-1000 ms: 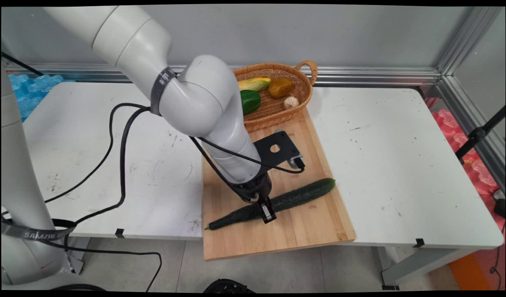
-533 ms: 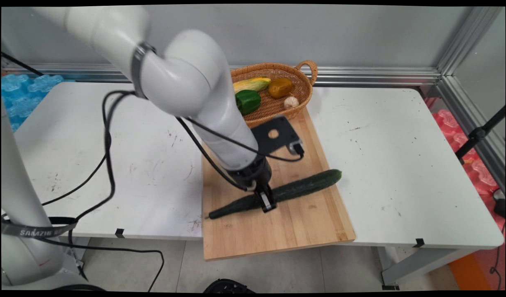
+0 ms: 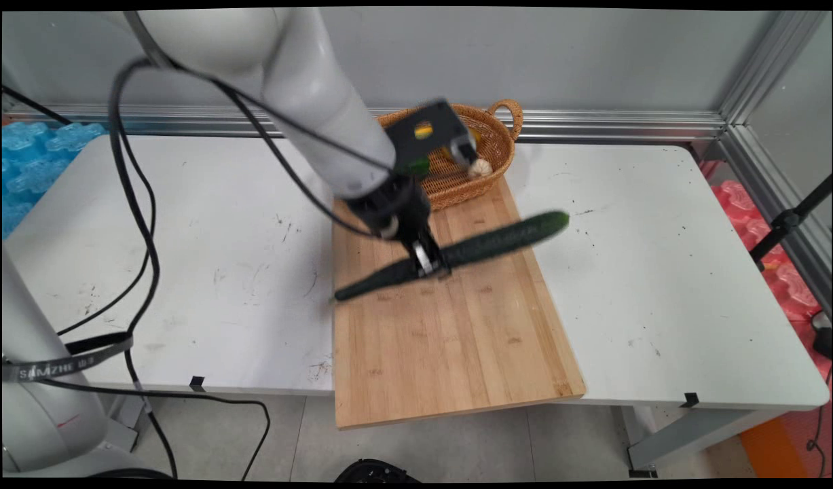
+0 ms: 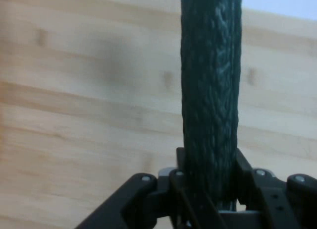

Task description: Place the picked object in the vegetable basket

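A long dark green cucumber (image 3: 497,239) hangs in the air above the wooden cutting board (image 3: 450,339), tilted with its right end higher. My gripper (image 3: 430,263) is shut on it near its middle. In the hand view the cucumber (image 4: 211,90) runs straight up from between the black fingers (image 4: 181,164), with the board's (image 4: 89,115) wood grain behind it. The cucumber's thick end reaches past the board's right edge over the white table (image 3: 185,258).
A wicker basket (image 3: 487,146) stands at the board's far end, partly hidden by the hand, holding a garlic bulb (image 3: 481,167) and other vegetables. Black cables (image 3: 127,204) hang from the arm at the left. The table's right half (image 3: 660,272) lies bare.
The gripper has risen and moved toward the basket with the cucumber in it. The cucumber, which lay on the board a second ago, now hangs well above it.
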Action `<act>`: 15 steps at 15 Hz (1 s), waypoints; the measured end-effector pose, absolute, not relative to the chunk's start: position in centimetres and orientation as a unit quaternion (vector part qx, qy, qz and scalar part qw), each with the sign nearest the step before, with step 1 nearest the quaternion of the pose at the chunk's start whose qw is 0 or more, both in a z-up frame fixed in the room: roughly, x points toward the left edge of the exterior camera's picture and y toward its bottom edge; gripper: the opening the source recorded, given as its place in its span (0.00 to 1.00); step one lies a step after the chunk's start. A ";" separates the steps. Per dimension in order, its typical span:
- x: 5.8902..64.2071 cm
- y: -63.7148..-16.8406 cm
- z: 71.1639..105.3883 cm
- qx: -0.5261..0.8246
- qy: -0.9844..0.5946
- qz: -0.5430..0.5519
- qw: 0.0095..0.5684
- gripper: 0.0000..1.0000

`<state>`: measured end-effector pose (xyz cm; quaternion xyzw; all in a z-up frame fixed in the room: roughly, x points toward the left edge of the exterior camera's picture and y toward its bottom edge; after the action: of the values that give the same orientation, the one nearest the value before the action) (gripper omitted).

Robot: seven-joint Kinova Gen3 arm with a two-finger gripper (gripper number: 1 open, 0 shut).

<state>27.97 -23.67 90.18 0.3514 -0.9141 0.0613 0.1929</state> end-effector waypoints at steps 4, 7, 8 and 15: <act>30.5 -26.1 92.9 0.361 -0.905 0.083 0.207 0.00; 32.2 -28.6 94.2 0.366 -0.899 0.104 0.215 0.00; 32.7 -29.6 94.5 0.367 -0.897 0.113 0.218 0.00; 34.7 -36.8 94.0 0.354 -0.892 0.155 0.234 0.00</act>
<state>34.75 -36.77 94.01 0.3536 -0.8924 0.1553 0.2336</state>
